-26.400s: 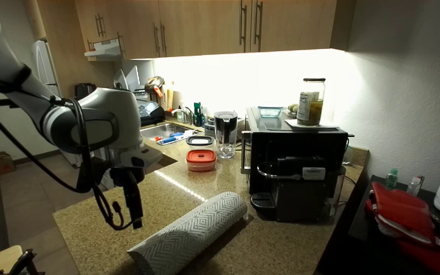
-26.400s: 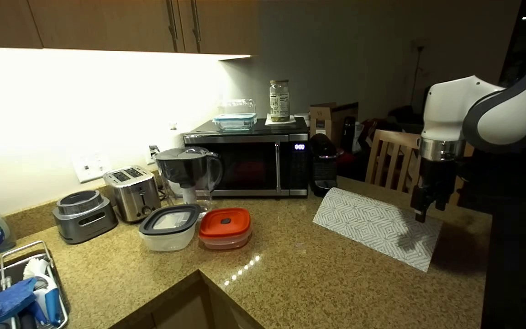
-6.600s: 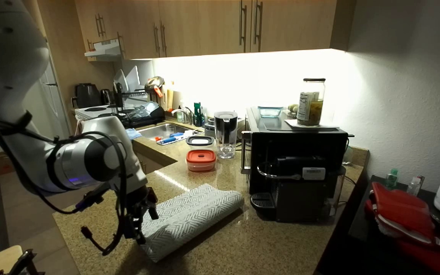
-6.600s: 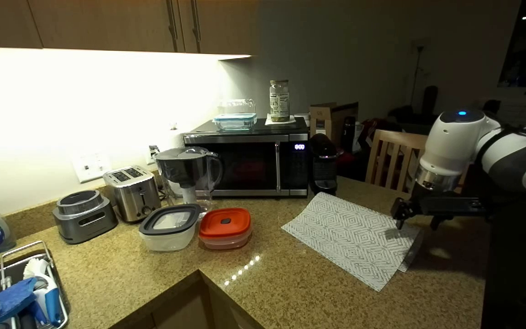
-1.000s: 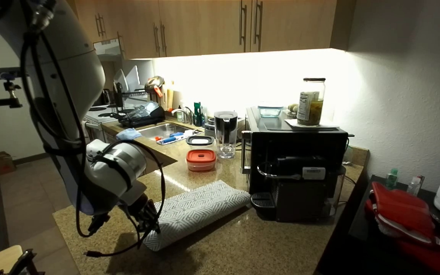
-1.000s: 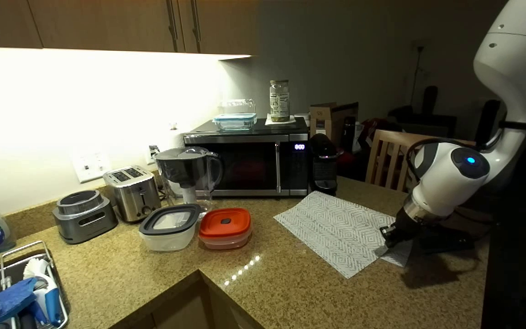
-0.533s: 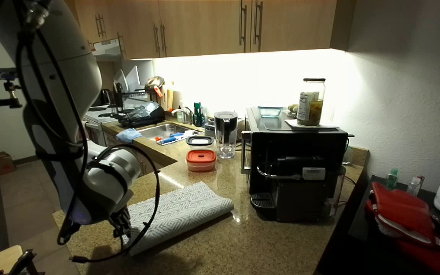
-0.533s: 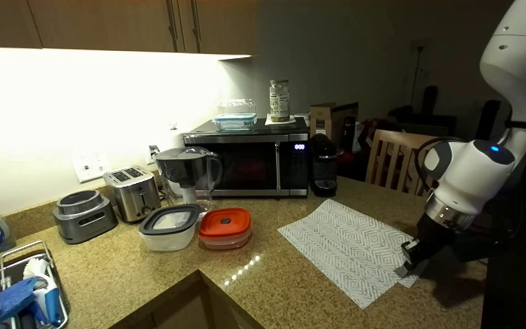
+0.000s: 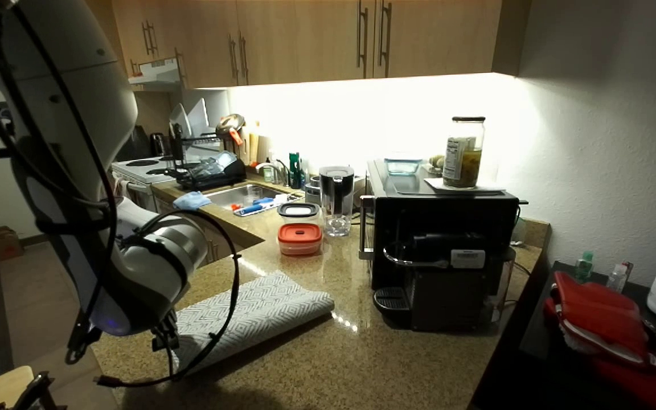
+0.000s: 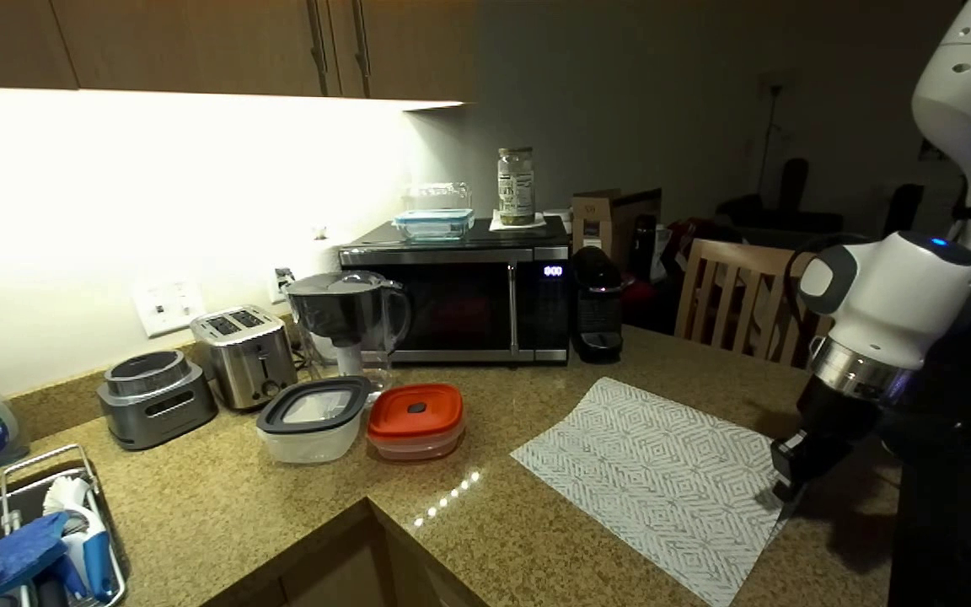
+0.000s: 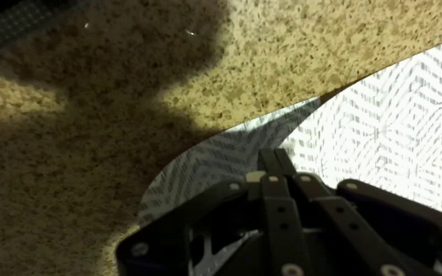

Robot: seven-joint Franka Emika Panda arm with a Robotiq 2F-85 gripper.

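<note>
Patterned sheet point(image 10: 654, 480): white with grey lozenges, lying on the tabletop point(image 10: 528, 548) near its edge on the side of the arm point(image 10: 890, 303); one side arches clear of the stone, with shadow beneath.
Sheet, handling: presumably light, thin and pliant, with enough spring to curl again; hardly fragile, and apt to slide over the polished surface. Whether paper or woven plastic cannot be told.
Sheet, place to hold: judged best at the raised border or a corner, where both faces can be reached.
Tool point(image 11: 277, 159): drawn together with no visible gap, apparently pinching the sheet near its border; in the wrist view one part curls away in shadow, another lies bright beside the fingertips.
Sheet, shift: compared with one second ago, sheet and tool both lie farther toward that edge, leaving a wider gap before the coffee machine point(image 10: 598, 312).
Cable point(image 9: 236, 273): a dark loop from the arm, crossing in front of the sheet in an exterior view.
Microwave point(image 10: 452, 312): just beside the coffee machine, near the tabletop's wall edge; bears a labelled jar point(image 10: 516, 185).
Red-lidded container point(image 10: 415, 413): near the tabletop's inner corner, beside a grey-lidded container point(image 10: 313, 430); both unmoved.
</note>
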